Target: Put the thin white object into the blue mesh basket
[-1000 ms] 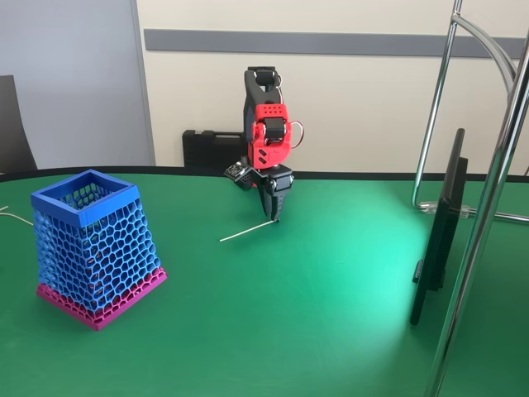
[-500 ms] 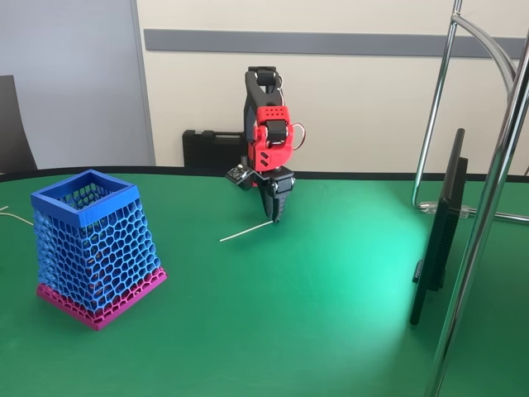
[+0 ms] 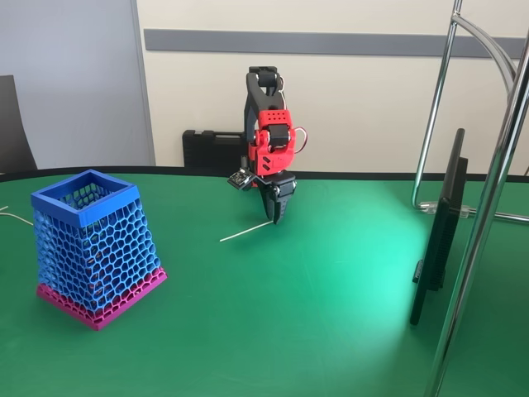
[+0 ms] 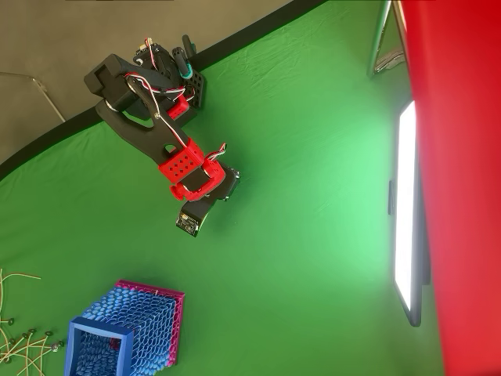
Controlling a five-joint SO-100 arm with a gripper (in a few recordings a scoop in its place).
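Gripper (image 3: 276, 220) part open around the thin white object (image 3: 246, 231) at its end.
Jaws not yet closed on it; blue mesh basket (image 3: 91, 246) sitting well left of them.

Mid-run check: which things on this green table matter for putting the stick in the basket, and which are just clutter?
For the job:
- thin white stick, lying on the table, one end at the gripper
- tall blue honeycomb-mesh basket with magenta base, standing apart from the stick

Lying about:
- flat black screen on edge
- chrome tube stand
- black case behind the arm
- loose pale wires
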